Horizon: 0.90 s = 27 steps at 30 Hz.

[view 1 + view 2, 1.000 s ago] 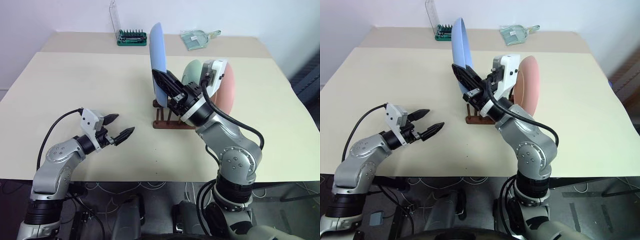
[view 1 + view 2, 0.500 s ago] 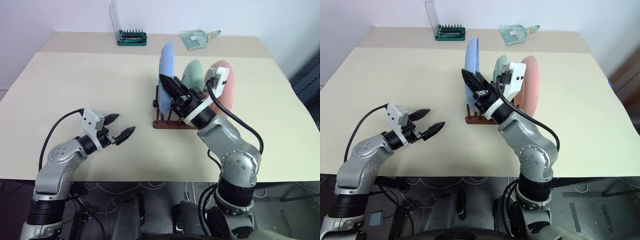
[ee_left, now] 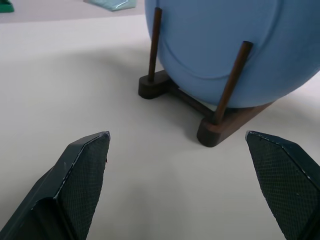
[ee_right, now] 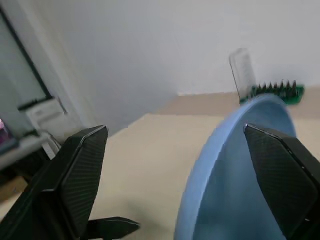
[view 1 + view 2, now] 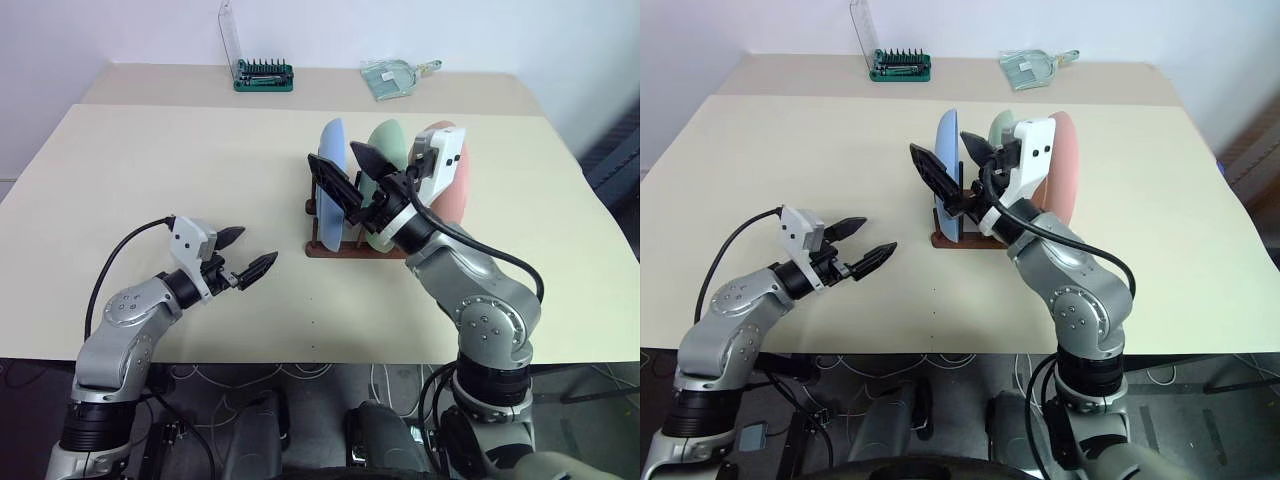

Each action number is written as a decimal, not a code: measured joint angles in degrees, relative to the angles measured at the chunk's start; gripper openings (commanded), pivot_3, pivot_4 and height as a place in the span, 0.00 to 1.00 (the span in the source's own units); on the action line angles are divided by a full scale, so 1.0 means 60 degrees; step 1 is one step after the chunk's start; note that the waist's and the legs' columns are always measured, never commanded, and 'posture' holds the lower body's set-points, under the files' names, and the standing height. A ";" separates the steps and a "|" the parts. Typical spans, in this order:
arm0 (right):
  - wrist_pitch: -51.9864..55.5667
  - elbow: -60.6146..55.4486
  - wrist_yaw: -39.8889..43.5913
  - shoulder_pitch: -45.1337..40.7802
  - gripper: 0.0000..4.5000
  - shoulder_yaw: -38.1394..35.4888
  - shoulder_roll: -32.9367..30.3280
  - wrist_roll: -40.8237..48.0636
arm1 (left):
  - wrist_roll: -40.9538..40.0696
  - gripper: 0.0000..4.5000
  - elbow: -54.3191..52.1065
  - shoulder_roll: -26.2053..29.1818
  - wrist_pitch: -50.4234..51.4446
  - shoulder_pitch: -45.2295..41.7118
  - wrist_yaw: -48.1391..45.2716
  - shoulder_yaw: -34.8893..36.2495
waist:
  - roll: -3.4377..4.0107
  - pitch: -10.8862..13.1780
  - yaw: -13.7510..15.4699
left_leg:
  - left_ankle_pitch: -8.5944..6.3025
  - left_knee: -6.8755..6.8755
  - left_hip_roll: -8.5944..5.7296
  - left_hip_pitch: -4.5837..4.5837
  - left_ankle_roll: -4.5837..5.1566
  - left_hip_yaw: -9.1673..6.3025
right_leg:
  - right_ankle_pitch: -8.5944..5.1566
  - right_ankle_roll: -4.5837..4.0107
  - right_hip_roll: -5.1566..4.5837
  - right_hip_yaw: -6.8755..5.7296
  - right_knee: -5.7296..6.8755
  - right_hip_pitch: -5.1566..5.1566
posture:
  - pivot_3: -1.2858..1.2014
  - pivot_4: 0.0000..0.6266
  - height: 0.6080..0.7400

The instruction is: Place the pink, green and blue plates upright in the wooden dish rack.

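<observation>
Item: wooden dish rack [image 5: 340,246], dark brown, standing about mid-tabletop [image 5: 150,170] and taken here as the landmark. Contents: three plates on edge between its pegs, faces parallel. The blue plate [image 5: 330,185] sits at the rack's left end, the green plate [image 5: 385,150] in the middle, the pink plate [image 5: 455,190] at the right end, largely screened by the right arm. Each plate's broad face runs front to back, so the thin rims face the robot. Right end effector [image 5: 352,178]: released, fingers spread wide. One finger lies just left of the blue plate, the other in the space between blue and green, so it straddles the blue plate's upper rim; whether either finger touches it cannot be told. Its wrist sits above the rack's near right corner. The plate appears to be carried by the pegs. Left end effector [image 5: 247,256]: released and empty, hanging over bare tabletop well to the left of the rack and nearer the robot, tips aimed toward the rack's near left corner. Judgement: all three plates look racked, so the task reads as essentially complete. The right arm is the nearer one, and any withdrawal should run up and back along the plate's plane, since a sideways pull could tip it. Also present, far behind the rack: screwdriver-bit holder [image 5: 264,74].
</observation>
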 measured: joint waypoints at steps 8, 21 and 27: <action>-0.1335 -0.0834 0.1558 -0.0218 0.98 -0.0998 -0.2840 -0.0848 | 0.0051 1.00 0.0102 -0.0111 -0.0069 -0.0165 0.0051 -0.0082 | -0.0002 0.0000 0.0090 | -0.0007 0.0007 -0.0004 -0.0006 0.0012 0.0001 | 0.0000 0.0002 -0.0005 -0.0003 -0.0018 0.0010 | 0.52 0.24 0.94; -0.3128 0.0991 0.2668 0.4798 0.98 -0.5640 -0.3976 -0.1194 | 0.0709 1.00 0.1909 -0.0456 -0.1065 -0.0703 -0.0155 -0.0433 | 0.0034 -0.0018 0.0053 | -0.0017 0.0003 -0.0001 0.0030 0.0034 0.0006 | 0.0000 0.0003 0.0005 -0.0003 -0.0031 0.0049 | 0.52 0.24 0.94; -0.3986 0.2016 0.3202 0.5967 0.98 -0.5414 -0.3808 -0.1659 | 0.0963 1.00 0.2701 -0.0192 -0.1567 -0.0668 -0.0307 -0.0291 | 0.0052 -0.0019 0.0012 | -0.0020 0.0009 0.0003 0.0040 0.0038 0.0004 | 0.0000 0.0003 0.0006 0.0000 -0.0023 0.0054 | 0.52 0.24 0.94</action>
